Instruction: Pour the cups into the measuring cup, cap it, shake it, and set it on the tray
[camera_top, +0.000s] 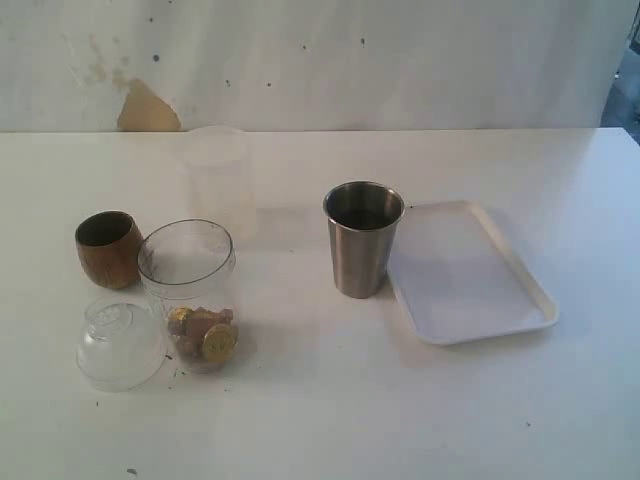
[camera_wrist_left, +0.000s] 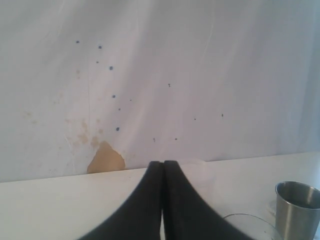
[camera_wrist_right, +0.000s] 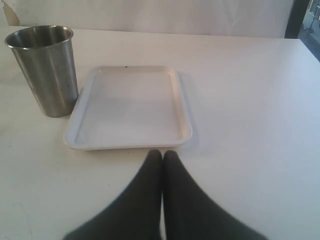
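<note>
Pouring stage, I judge: measuring cup (camera_top: 187, 285) already holds small pieces. Wooden cup (camera_top: 108, 248) just left of it, dome lid (camera_top: 120, 345) just in front, steel tumbler (camera_top: 362, 238) well right, tray (camera_top: 470, 270) beyond. Left gripper (camera_wrist_left: 162, 165) and right gripper (camera_wrist_right: 162, 154) both pinched closed, empty. Next move: open up, grasp an unemptied cup.

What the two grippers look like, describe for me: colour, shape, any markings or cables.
Left gripper and right gripper look alike. Each has two matte black fingers, wide at the base and curving inward to narrow, rounded tips. No markings, labels or cables show on either one.
</note>
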